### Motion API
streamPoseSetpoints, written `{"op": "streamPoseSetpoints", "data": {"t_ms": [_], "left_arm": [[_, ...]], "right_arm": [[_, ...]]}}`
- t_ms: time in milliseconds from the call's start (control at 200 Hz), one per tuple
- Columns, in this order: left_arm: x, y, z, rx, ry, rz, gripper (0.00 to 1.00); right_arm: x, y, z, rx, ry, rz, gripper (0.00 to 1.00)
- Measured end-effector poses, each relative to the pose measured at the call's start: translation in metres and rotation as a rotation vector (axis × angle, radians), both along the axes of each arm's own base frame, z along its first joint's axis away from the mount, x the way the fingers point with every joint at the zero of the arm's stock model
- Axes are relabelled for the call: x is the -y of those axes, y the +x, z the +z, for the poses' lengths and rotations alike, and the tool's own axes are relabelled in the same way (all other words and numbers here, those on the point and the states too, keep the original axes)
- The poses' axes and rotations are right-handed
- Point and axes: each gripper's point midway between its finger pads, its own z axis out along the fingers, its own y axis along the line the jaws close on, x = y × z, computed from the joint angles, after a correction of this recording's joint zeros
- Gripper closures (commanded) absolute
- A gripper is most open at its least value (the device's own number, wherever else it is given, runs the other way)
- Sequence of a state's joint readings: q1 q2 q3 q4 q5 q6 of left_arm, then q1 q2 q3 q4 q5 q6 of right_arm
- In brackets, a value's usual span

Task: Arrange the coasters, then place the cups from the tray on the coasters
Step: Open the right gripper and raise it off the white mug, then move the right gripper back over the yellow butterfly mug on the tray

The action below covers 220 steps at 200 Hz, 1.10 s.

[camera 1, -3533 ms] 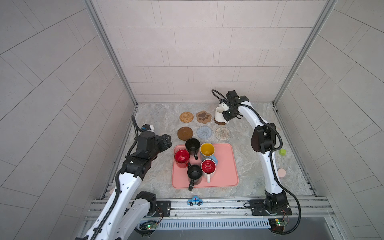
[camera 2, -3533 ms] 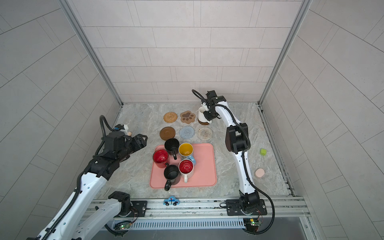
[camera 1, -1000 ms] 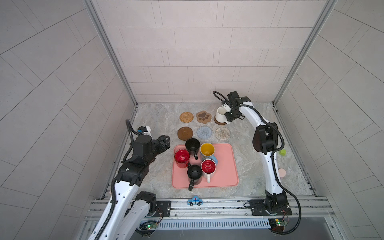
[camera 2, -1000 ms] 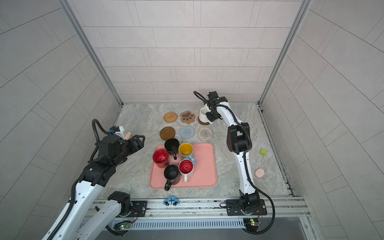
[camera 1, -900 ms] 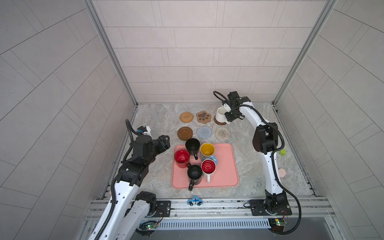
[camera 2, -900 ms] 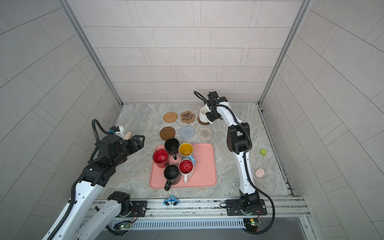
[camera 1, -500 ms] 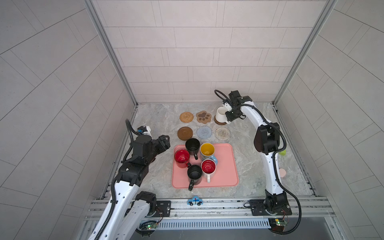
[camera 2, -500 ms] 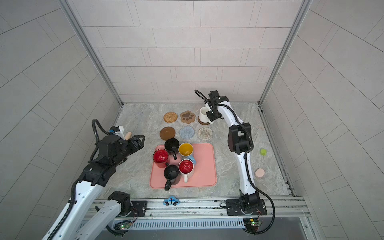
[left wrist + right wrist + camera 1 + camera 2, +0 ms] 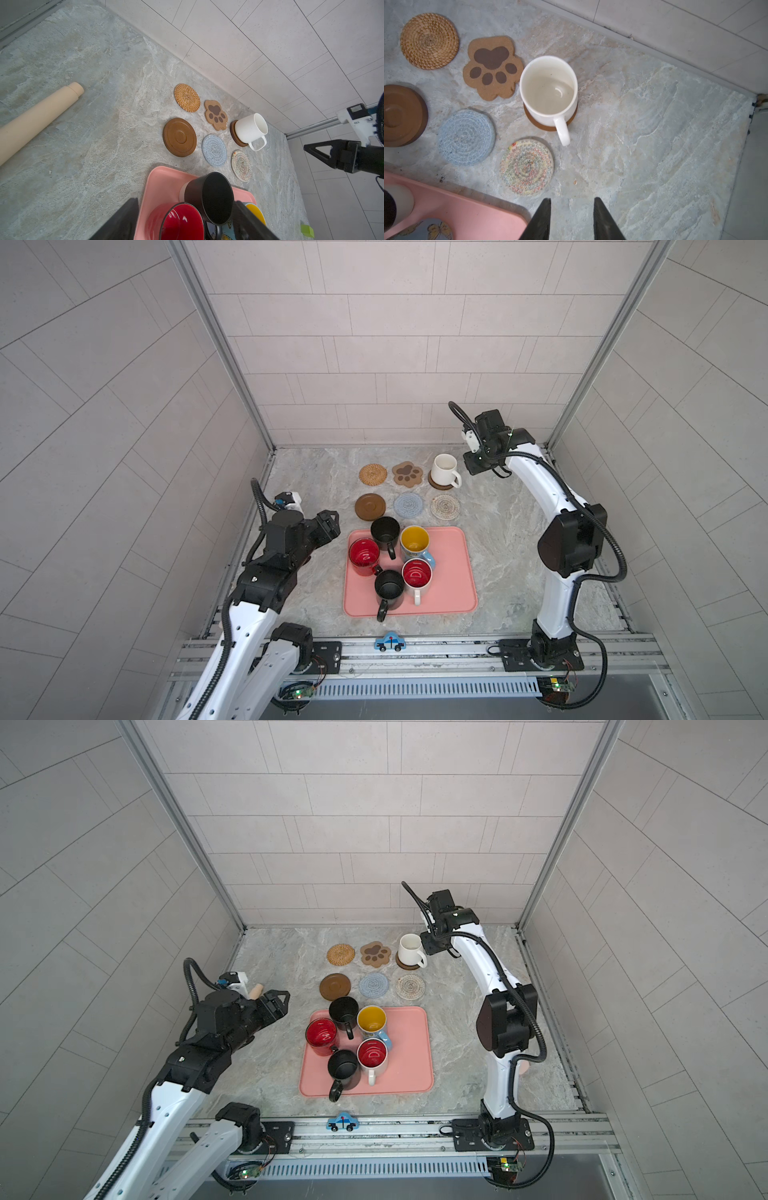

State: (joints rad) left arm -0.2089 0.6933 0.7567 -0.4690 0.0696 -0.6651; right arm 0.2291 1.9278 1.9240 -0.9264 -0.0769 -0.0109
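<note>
Six coasters lie in two rows behind the tray [image 9: 451, 572]: rattan [image 9: 372, 474], paw-shaped [image 9: 407, 474], a dark brown one [image 9: 440, 486] under the cream-white cup [image 9: 444, 469], then brown wooden [image 9: 370, 506], grey-blue [image 9: 408, 504] and cream crochet [image 9: 445, 506]. On the tray stand a black cup [image 9: 385, 531], a blue cup with yellow inside [image 9: 414, 540], a red cup [image 9: 364, 556], a white cup with red inside [image 9: 417, 574] and another black cup [image 9: 389, 589]. My right gripper [image 9: 572, 199] hangs open and empty, up and to the right of the cream-white cup [image 9: 549, 89]. My left gripper [image 9: 328, 522] is open, left of the tray.
A tan wooden cylinder [image 9: 37, 120] lies on the stone floor behind my left arm. A blue toy car [image 9: 390, 642] sits on the front rail. A green block [image 9: 307, 229] lies near the right wall. Tiled walls close in three sides.
My right gripper has let go of the cream-white cup, which stands on the dark coaster, and has drawn up and to the right. The left arm is still.
</note>
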Motion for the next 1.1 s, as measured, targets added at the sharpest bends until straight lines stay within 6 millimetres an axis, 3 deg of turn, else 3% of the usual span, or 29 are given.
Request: {"op": "streamPoseSetpoints", "data": {"t_ms": [530, 866, 1101], "left_arm": [[0.000, 0.001, -0.001, -0.001, 0.001, 0.003, 0.22], [0.005, 0.008, -0.003, -0.010, -0.021, -0.006, 0.22], [0.006, 0.010, -0.007, -0.015, -0.027, -0.013, 0.22]], "right_arm": [[-0.059, -0.146, -0.008, -0.041, -0.030, 0.052, 0.60], [-0.090, -0.202, -0.013, -0.061, -0.027, 0.088, 0.58], [-0.110, -0.235, -0.031, -0.101, -0.015, 0.108, 0.55]]}}
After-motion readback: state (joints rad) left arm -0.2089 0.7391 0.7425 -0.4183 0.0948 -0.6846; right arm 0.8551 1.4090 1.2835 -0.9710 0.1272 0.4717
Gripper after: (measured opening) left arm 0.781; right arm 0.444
